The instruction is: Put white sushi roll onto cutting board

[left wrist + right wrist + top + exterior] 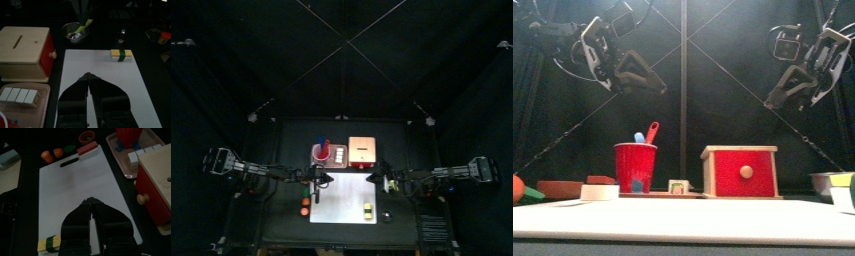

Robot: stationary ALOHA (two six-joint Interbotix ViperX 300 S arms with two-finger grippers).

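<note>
The white cutting board (345, 203) lies at the table's front middle; it also shows in the left wrist view (80, 62), the right wrist view (67, 183) and the front view (684, 222). A small white sushi roll with a brownish top (599, 188) stands on the left end of the board. In the right wrist view it looks like the red-and-white striped piece (88, 148) on the board's handle end. My left gripper (87, 76) and my right gripper (89, 202) are both shut and empty, held high above the board.
A yellow sushi piece with a green band (121, 53) lies on the board. A red cup (635, 165), white blocks (17, 95) and a wooden box with a red front (740, 170) stand behind it. A brown bowl (87, 136) and small toy foods (45, 154) lie left, and a metal bowl (75, 30) right.
</note>
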